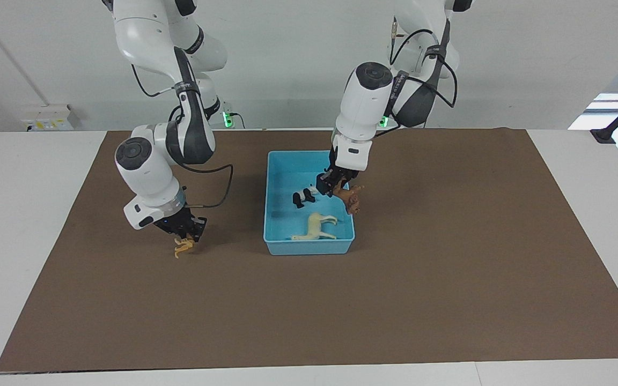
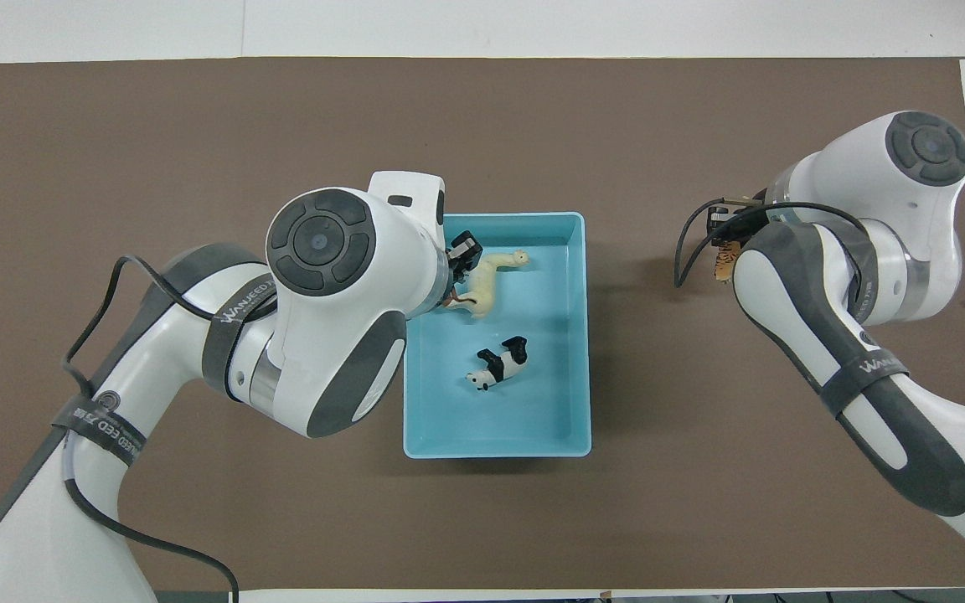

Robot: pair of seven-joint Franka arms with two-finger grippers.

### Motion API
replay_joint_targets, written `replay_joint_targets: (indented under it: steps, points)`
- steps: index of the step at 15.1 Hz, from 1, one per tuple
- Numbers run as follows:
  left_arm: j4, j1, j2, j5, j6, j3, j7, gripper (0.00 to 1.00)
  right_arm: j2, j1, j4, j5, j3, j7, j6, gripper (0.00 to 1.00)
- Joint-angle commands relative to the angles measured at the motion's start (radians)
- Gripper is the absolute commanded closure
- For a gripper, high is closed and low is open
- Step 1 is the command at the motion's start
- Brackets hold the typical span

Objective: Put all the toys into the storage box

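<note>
The left end effector [image 1: 337, 188] hangs over the blue storage box [image 1: 278, 228], with the brown animal [image 1: 351, 199] dangling at its fingertips; I cannot tell how firmly it grips. Inside the box lie the panda [image 1: 304, 195] and, farther from the robots, the cream horse [image 1: 317, 226]. Toward the right arm's end of the table [image 1: 395, 300], the right end effector [image 1: 185, 236] is clamped on the orange cat [image 1: 183, 247], low over the brown mat [image 1: 448, 257].
</note>
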Motion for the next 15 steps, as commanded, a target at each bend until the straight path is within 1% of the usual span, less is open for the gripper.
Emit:
replay_joint_targets:
  steps: [1,3,5,7,8,10,12,13,15]
  points:
    - [-0.025,-0.018,-0.018,-0.018,0.012,0.019,-0.012,0.0,0.007,0.039,0.149,0.012,0.022,0.142,-0.119,1.0]
    - [-0.021,-0.018,-0.019,-0.018,-0.003,0.019,-0.035,0.0,0.023,0.096,0.249,0.009,0.022,0.247,-0.196,1.0]
    - [-0.003,-0.01,-0.025,-0.016,-0.076,0.024,-0.041,0.0,0.042,0.122,0.298,0.007,0.022,0.308,-0.213,1.0]
    - [-0.002,0.014,-0.071,-0.006,-0.145,0.044,-0.027,0.0,0.051,0.151,0.326,0.013,0.024,0.367,-0.212,1.0]
    - [-0.002,0.064,-0.103,-0.001,-0.187,0.058,0.003,0.0,0.053,0.195,0.327,0.012,0.022,0.427,-0.199,1.0]
    - [-0.001,0.172,-0.158,-0.001,-0.271,0.059,0.178,0.0,0.053,0.261,0.327,0.01,0.022,0.516,-0.19,1.0]
    - [-0.001,0.29,-0.197,-0.001,-0.343,0.059,0.36,0.0,0.053,0.33,0.327,0.01,0.022,0.593,-0.167,1.0]
    - [-0.001,0.331,-0.206,-0.001,-0.374,0.059,0.451,0.0,0.053,0.364,0.317,0.01,0.022,0.634,-0.14,1.0]
    - [0.002,0.41,-0.206,0.014,-0.423,0.072,0.656,0.0,0.054,0.413,0.311,0.009,0.022,0.688,-0.123,1.0]
